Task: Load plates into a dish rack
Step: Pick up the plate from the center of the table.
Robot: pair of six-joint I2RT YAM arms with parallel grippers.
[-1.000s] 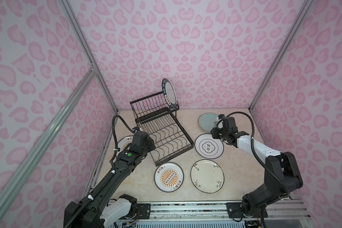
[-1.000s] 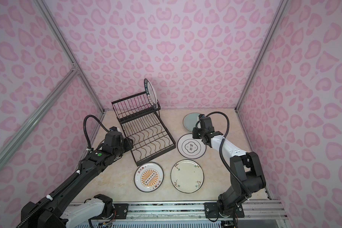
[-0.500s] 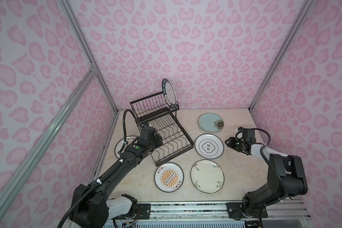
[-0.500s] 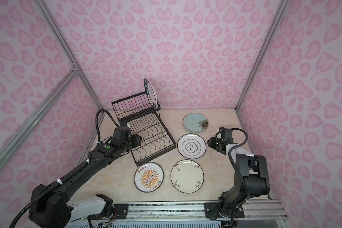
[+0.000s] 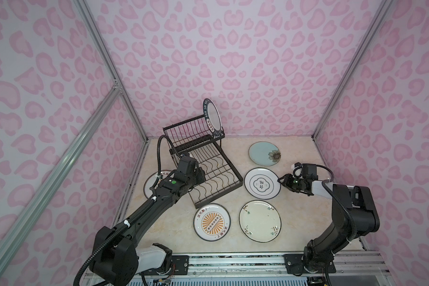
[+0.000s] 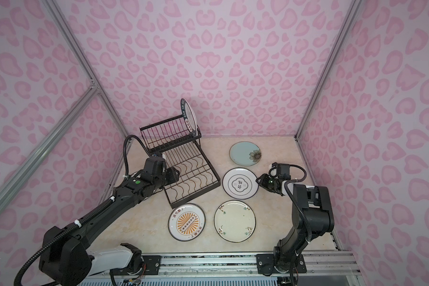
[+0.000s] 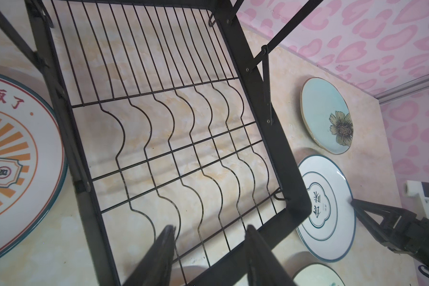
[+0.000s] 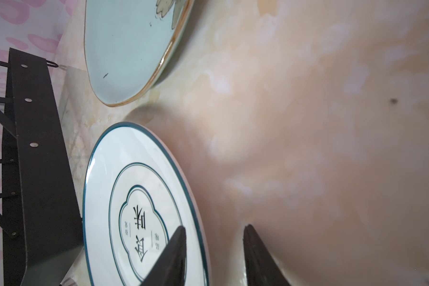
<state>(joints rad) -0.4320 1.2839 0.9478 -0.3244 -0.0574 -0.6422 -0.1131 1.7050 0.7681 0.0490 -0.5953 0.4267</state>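
The navy lettered-rim plate (image 5: 212, 116) stands upright in the raised tier of the black dish rack (image 7: 276, 148), at the end of that tier on the robot's right side. The other five plates lie flat on the beige table (image 5: 302, 222).

The quatrefoil plate (image 5: 262, 183) lies just beside the rack's lower tray, on the robot's right side. Toward the back wall from it lies the pale blue-green flower plate (image 5: 264, 153), and toward the robot lies the cream floral-sprig plate (image 5: 260, 221). Next to this one, just in front of the tray's corner, is a sunburst plate (image 5: 211, 222). The second sunburst plate (image 5: 150, 183) lies on the other side of the rack, half hidden under the left arm (image 5: 144, 213).

The right gripper (image 5: 280, 180) is low at the outer rim of the quatrefoil plate. In the right wrist view its jaws stand apart. One finger (image 8: 175, 255) is over the plate's face, the other is over bare table, and the rim passes between them (whether a finger touches the ceramic, I cannot tell). It grasps nothing.

The left gripper (image 7: 209, 247) hovers over the lower tray with the wavy dividers. Its jaws are parted and empty.
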